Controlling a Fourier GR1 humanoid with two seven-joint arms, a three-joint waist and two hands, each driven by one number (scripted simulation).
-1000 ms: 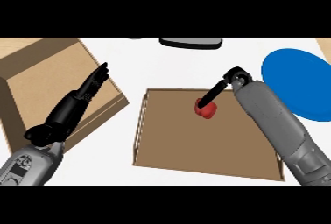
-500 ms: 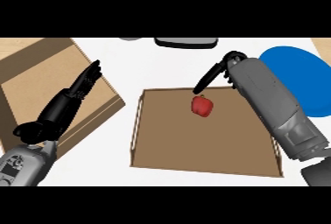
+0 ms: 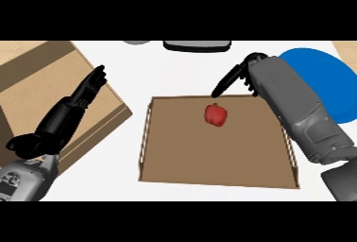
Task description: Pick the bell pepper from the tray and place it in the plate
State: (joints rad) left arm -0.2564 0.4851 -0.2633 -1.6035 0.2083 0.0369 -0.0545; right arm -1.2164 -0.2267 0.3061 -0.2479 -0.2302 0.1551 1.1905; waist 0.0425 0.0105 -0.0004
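The bell pepper (image 3: 216, 115) lies in the tray (image 3: 209, 163) at upper centre, untouched — the right hand (image 3: 235, 79) hovers just above-right, fingers straight and holding nothing, seemingly poised to grasp — blue plate (image 3: 333, 80) waits at upper right

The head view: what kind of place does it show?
Probably a kitchen counter: a white counter top carries a brown tray with a red bell pepper, and a blue plate beside it.
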